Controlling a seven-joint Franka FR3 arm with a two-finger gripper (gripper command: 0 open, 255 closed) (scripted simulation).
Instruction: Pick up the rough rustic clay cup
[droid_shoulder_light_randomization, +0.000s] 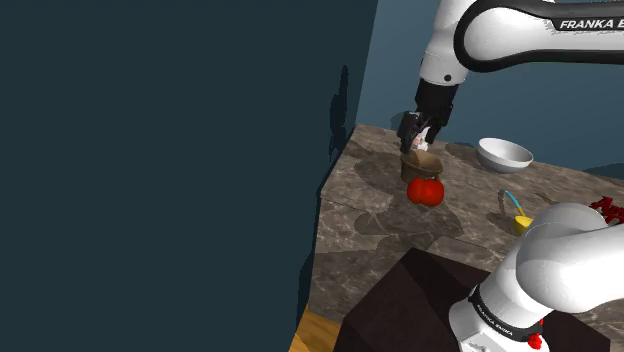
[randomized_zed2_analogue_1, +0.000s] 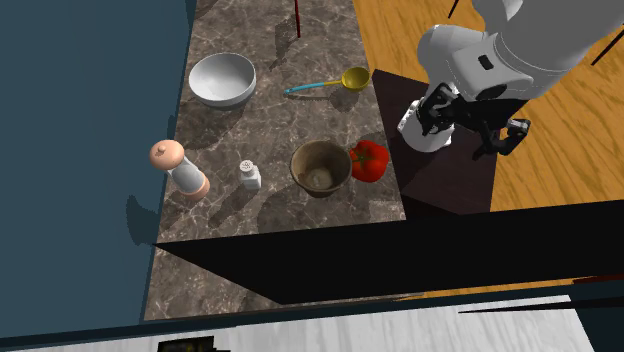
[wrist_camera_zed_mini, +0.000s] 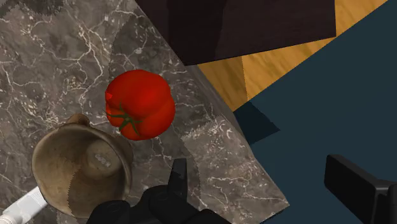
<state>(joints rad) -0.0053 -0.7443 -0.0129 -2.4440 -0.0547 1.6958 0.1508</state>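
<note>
**Jaws open above cup; cup upright on bench**

Rough brown clay cup (randomized_zed2_analogue_1: 320, 167) stands upright on the dark veined marble bench (randomized_zed2_analogue_1: 230, 130). Its mouth faces up and its long axis is vertical. The rim is round. The wrist view shows a small bump on the rim; can't tell if it's a handle.

The cup sits near the bench edge next to the dark box stand (randomized_zed2_analogue_1: 445, 175). A glossy red tomato with a green stem (wrist_camera_zed_mini: 140, 105) is just beside it on the stand side; can't tell if they touch. On the cup's other side is a small white shaker (randomized_zed2_analogue_1: 250, 176), then a tan-topped mill (randomized_zed2_analogue_1: 180, 167). A white round bowl (randomized_zed2_analogue_1: 222, 78) and a yellow spoon with a blue handle (randomized_zed2_analogue_1: 330, 83) lie further along the bench, well apart from the cup.

Jaws are open: the black fingers (wrist_camera_zed_mini: 178, 181) are wide apart with nothing between them. In the shoulder view the jaws hang just above the cup, pointing down. In the wrist view the cup lies outside the gap, beside one finger, and the gap sits over the bench edge.
</note>
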